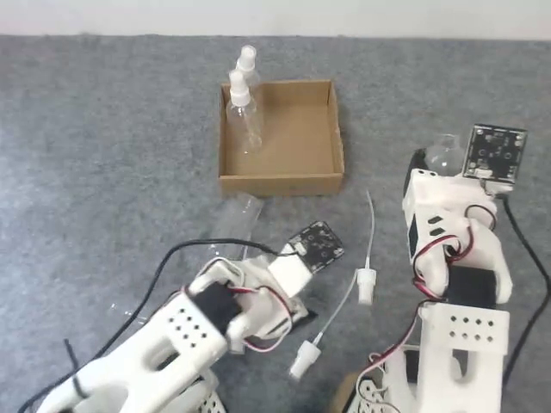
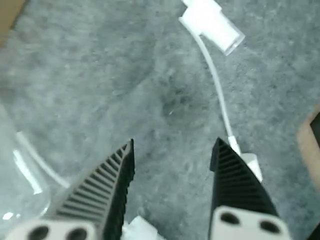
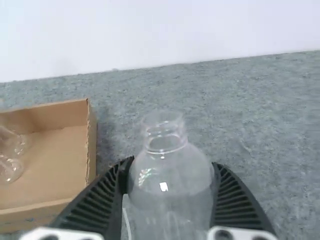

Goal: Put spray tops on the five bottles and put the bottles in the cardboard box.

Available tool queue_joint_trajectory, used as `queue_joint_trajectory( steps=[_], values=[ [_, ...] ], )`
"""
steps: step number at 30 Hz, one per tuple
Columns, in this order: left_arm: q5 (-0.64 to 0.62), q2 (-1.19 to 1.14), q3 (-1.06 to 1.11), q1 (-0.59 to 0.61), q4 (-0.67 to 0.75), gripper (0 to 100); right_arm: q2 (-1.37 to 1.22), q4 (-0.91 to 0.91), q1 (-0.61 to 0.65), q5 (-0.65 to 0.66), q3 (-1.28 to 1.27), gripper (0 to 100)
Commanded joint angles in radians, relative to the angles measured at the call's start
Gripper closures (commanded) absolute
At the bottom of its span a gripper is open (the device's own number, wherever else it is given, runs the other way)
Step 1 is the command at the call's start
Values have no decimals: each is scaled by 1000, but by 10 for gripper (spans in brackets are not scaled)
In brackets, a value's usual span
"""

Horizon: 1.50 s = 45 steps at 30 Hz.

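High view has the cardboard box (image 1: pixel 280 183) at 12 o'clock on the grey-carpeted worktop (image 1: pixel 103 155). Two capped spray bottles (image 1: pixel 243 112) stand upright in the box's 10 o'clock corner. An uncapped bottle (image 1: pixel 238 215) lies on its side just outside the box's 7 o'clock corner. Two loose spray tops with long tubes lie toward 5 o'clock of the box, one spray top (image 1: pixel 366 286) nearer the right arm and another spray top (image 1: pixel 304 358) nearer the left arm. In the left wrist view the left pincer (image 2: pixel 174 147) is spread apart over the carpet, a tube running past one finger. In the right wrist view the right pincer (image 3: pixel 172 165) is clamped on an upright open-necked bottle (image 3: pixel 162 135), at 3 o'clock of the box.
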State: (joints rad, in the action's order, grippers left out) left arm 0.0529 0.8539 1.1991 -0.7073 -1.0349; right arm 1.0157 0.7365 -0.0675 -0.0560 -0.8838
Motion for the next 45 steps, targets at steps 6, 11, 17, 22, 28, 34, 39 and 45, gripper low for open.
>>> queue_joint_trajectory(
  steps=[6, 11, 17, 22, 28, 34, 39, 45],
  values=[
    [-43, -210, -134, -28, 109, 768, 28, -31, -19, -9, 14, 862],
    [-75, -345, -232, -37, 112, 768, 28, -31, -21, -9, 14, 862],
    [-121, -509, -308, -103, 114, 769, 31, -33, -54, -11, 14, 862],
    [-144, -635, -366, -112, 114, 776, 30, -33, -53, -11, 14, 862],
    [-143, -763, -452, -112, 109, 873, 30, -33, -51, -11, 14, 862],
    [-138, -809, -483, -109, 106, 923, 30, -33, -50, -11, 14, 862],
    [-135, -809, -486, -104, 106, 991, 30, -33, -50, -11, 14, 862],
    [-135, -807, -524, -43, 61, 989, 30, -33, -50, -11, 14, 862]
  ],
)
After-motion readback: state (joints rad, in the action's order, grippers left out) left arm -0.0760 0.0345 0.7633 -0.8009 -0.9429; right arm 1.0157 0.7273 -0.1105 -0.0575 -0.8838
